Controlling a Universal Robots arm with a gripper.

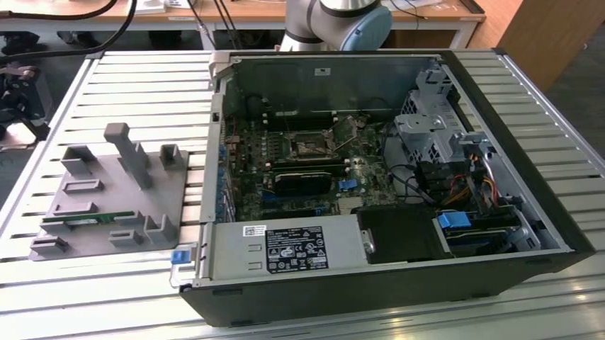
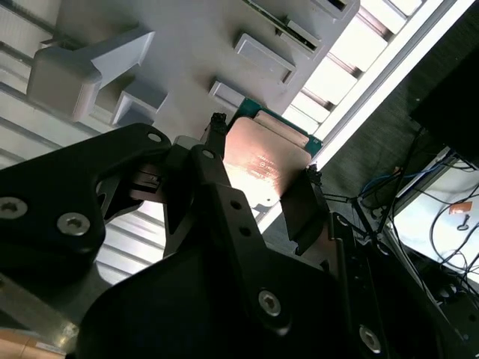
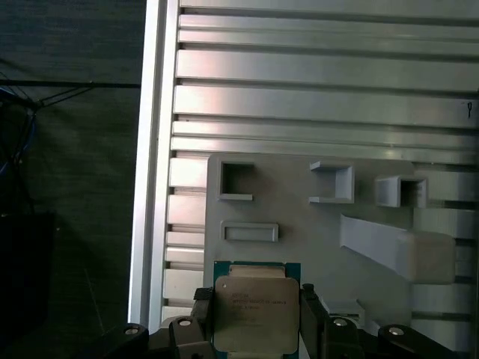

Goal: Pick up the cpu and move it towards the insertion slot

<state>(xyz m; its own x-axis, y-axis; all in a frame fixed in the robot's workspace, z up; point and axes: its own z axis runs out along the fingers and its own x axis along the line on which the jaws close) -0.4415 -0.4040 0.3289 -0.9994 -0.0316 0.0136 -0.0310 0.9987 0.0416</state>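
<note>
The hand (image 3: 254,298) is clamped on the cpu (image 3: 253,320), held over the grey fixture (image 3: 299,235)

In the exterior view, an open computer case (image 1: 378,297) is lying on a slatted table (image 1: 142,85), toward the exterior view's right. A holder tray (image 1: 104,198) is resting on the same table just beside the case, on the exterior view's left, and a memory stick (image 1: 90,221) is lying in it. Inside the case, the insertion slot (image 1: 310,146) is sitting near the middle of the motherboard (image 1: 248,177). A drive cage (image 1: 426,134) is standing to the exterior view's right of it, and a power supply (image 1: 283,249) is lying along the case's near wall. The arm's base (image 1: 341,21) is standing behind the case. In the first wrist view, the cpu (image 3: 257,318) is sitting between the fingers (image 3: 200,318) of the gripper (image 3: 254,307), over the holder tray near its edge.
</note>
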